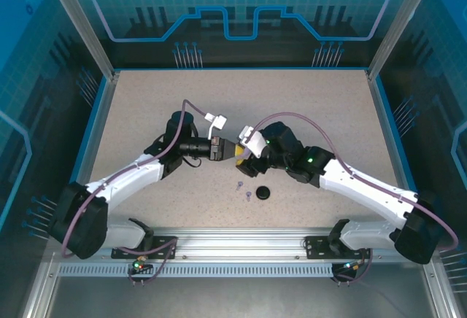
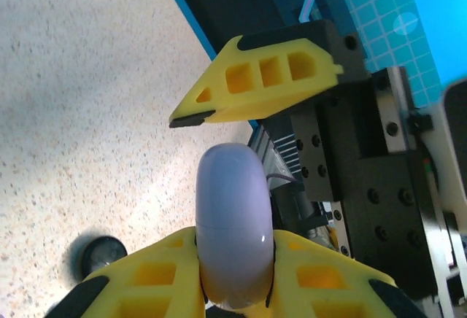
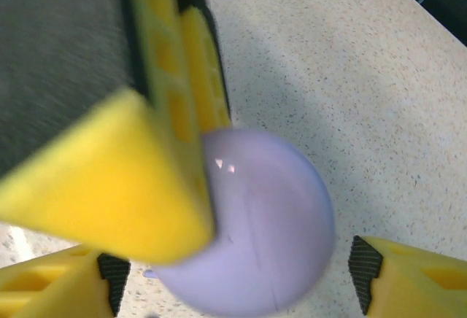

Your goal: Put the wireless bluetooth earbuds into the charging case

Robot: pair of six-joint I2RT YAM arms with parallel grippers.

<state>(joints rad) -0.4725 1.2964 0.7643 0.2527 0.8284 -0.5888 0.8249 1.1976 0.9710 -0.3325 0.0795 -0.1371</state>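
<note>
Yellow fingers point(image 2: 153, 274) of the left gripper point(image 2: 233, 260) are clamped on a round lilac case point(image 2: 233, 216), which stands edge-on between them with its fine seam line showing and its upper half sticking out past the tips. Opposite it, the right gripper point(image 3: 237, 270) has its jaws spread wide: in the right wrist view its two black-padded fingers point(image 3: 408, 274) sit at either side of the case point(image 3: 255, 223), the right-hand one clearly apart from the shell, and whether the other touches cannot be told. One of those fingers point(image 2: 255, 84) shows in the left wrist view just above the case with a gap between them. From the top camera the two grippers meet nose to nose near the middle of the speckled beige table point(image 1: 146, 114), raised over it. Nearer the arm bases, two tiny lilac earbuds point(image 1: 239, 184) lie loose on the table, close together, and a small black round thing point(image 1: 263, 193) sits just beside them on their right.
</note>
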